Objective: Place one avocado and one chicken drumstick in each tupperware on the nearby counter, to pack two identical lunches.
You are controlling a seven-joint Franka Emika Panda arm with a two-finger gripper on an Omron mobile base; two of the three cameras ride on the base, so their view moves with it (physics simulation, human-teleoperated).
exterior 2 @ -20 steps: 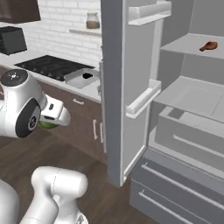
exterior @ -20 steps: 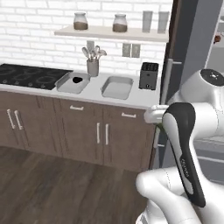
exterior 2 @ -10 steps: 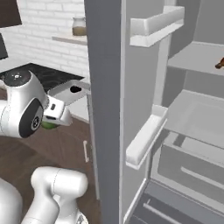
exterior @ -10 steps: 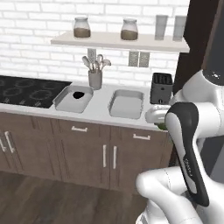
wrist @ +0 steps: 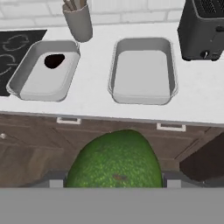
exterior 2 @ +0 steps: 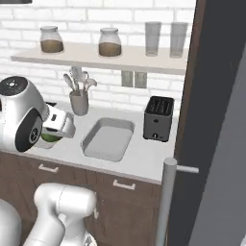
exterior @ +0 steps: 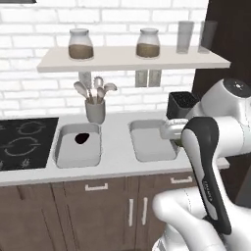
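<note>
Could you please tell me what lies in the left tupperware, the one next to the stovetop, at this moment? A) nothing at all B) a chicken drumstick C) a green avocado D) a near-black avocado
D: a single near-black avocado lies in the left tupperware by the stovetop, while the right tupperware holds nothing and the green avocado sits in the gripper.

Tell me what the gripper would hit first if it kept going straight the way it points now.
Probably the cabinet front just under the counter edge; the gripper, holding the green avocado, aims roughly below the empty tub. Depth is unclear.
</note>
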